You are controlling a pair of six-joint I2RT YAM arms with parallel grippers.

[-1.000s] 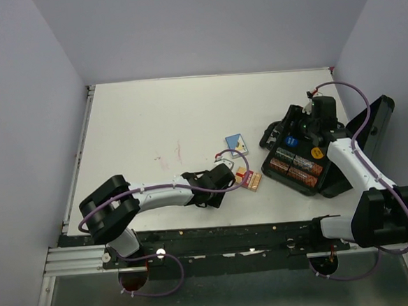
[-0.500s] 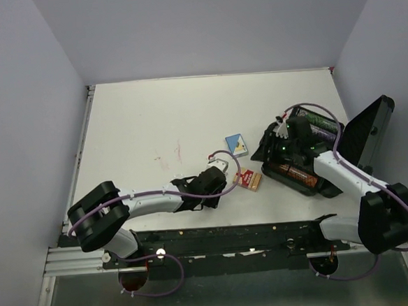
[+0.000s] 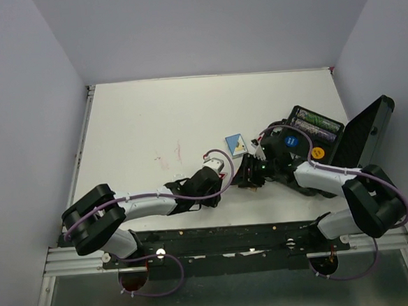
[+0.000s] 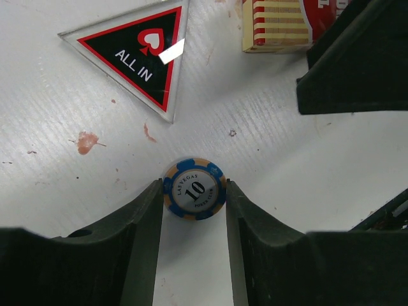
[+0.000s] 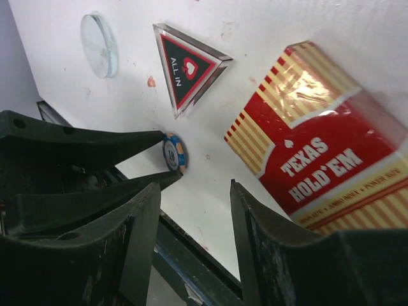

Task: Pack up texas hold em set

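The black hinged case (image 3: 329, 143) lies open at the right, with chip rows and a blue and an orange marker inside. My left gripper (image 4: 194, 183) is shut on a blue-and-orange "10" chip (image 4: 194, 189), holding it by the rim just above the table; the chip also shows in the right wrist view (image 5: 173, 153). The triangular red-black "ALL IN" marker (image 4: 143, 54) lies just beyond it. My right gripper (image 5: 194, 185) is open and empty, low over the table beside the red card box (image 5: 319, 159). The blue card box (image 3: 236, 145) lies farther back.
A clear round marker (image 5: 99, 46) lies on the table beyond the triangular marker. The two grippers (image 3: 237, 177) are close together, nearly fingertip to fingertip. The case lid (image 3: 367, 131) stands up at the right edge. The table's front rail (image 3: 216, 232) is close behind the grippers.
My right arm has swung left from over the case and come down beside the red card box. My left gripper has stayed nearly in place, only turning a little.
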